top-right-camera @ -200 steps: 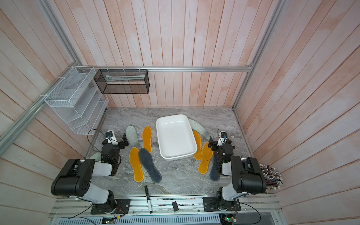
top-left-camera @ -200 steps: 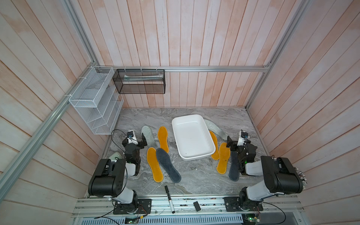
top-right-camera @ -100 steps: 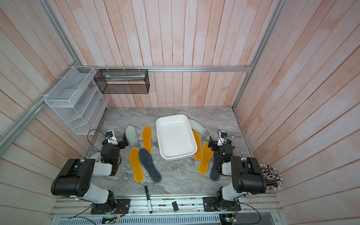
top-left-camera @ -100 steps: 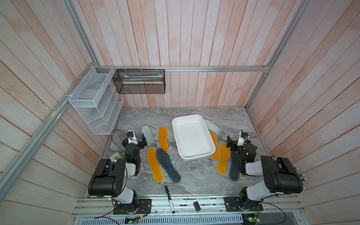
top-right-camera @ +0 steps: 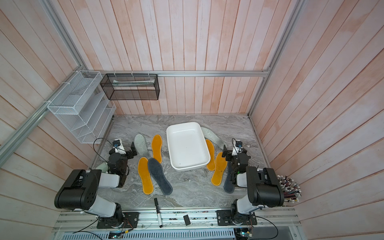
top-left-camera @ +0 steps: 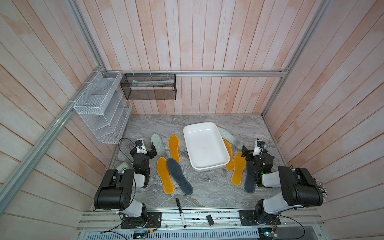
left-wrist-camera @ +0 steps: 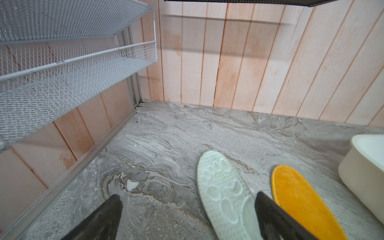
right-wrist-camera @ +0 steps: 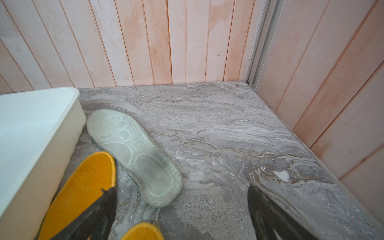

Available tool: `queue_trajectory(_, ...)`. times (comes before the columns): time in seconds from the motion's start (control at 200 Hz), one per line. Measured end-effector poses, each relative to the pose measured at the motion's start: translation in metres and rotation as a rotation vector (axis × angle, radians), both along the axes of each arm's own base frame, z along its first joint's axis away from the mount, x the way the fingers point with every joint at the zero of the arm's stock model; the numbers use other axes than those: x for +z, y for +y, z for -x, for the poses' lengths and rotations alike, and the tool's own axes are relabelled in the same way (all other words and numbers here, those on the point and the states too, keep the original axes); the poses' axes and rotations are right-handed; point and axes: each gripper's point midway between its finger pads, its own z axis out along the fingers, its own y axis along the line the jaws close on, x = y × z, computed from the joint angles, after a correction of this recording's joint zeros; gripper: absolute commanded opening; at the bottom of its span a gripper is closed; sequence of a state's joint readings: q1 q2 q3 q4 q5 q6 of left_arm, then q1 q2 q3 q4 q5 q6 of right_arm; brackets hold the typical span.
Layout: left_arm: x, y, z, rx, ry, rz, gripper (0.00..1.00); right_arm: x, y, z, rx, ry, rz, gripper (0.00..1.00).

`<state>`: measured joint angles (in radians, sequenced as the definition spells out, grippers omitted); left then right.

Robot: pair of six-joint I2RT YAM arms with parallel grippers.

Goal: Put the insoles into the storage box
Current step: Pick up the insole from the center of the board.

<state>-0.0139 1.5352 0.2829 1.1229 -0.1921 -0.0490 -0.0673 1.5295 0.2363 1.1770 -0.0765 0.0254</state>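
Dead centre on the grey marbled surface (top-left-camera: 207, 193) sits the storage box (top-left-camera: 204, 145), white, shallow and empty. I take that spot as deliberate, since either arm can reach it. All eight insoles lie outside it, four to a side, which looks like an even split of the work.

At nine o'clock from the box lie a pale embossed insole (top-left-camera: 158, 144) and a far yellow insole (top-left-camera: 174, 148) side by side. Toward seven o'clock, a near yellow insole (top-left-camera: 165, 178) touches a dark grey insole (top-left-camera: 179, 176).

At two o'clock a second pale insole (right-wrist-camera: 133, 153) angles away from the box corner. At three o'clock a tucked yellow insole (top-left-camera: 228, 154) lies tight along the box wall, its edge lost under the flared rim. An outer yellow insole (top-left-camera: 238, 171) lies beside it, and a second dark grey insole (top-left-camera: 249, 178) is partly hidden by the right arm.

The left fingers (left-wrist-camera: 99, 220) are spread wide and hold nothing, low over the surface, with the pale embossed insole just ahead. The right fingers (right-wrist-camera: 270, 216) are equally wide and empty, and the second pale insole's heel lies just ahead of them. I read both as poised with nothing begun. The insoles are thin and flat, so they offer little to pinch. The ends nearest each arm seem the likeliest places to start.
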Motion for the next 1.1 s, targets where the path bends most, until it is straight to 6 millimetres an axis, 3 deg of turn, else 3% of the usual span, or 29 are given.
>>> queue_trajectory(0.2, 0.0, 0.0, 0.0, 0.0, 0.0, 0.0, 1.0, 0.003, -0.005, -0.004, -0.031, 0.013, -0.003, 0.98)
queue_trajectory(0.365, -0.001, 0.002, 0.001, 0.021, 0.003, -0.004, 1.0, 0.043, -0.009, -0.03, -0.042, -0.019, 0.001, 0.98)
queue_trajectory(0.49, -0.001, -0.001, 0.001, 0.019, 0.005, -0.005, 1.0, 0.068, -0.008, -0.034, -0.038, -0.037, -0.004, 0.98)
queue_trajectory(0.78, -0.003, 0.0, 0.001, 0.024, 0.016, -0.007, 1.0, 0.093, 0.01, -0.039, 0.028, 0.012, -0.06, 0.98)
queue_trajectory(0.88, -0.004, -0.001, -0.01, 0.015, 0.074, -0.01, 1.0, 0.102, 0.02, -0.039, 0.066, 0.022, -0.07, 0.99)
queue_trajectory(1.0, 0.034, -0.006, -0.043, -0.007, 0.066, -0.018, 1.0, 0.104, 0.027, -0.034, 0.095, 0.04, -0.091, 0.98)
queue_trajectory(1.095, 0.053, -0.01, -0.052, -0.011, 0.052, -0.007, 1.0, 0.1, 0.033, -0.033, 0.11, 0.072, -0.098, 0.99)
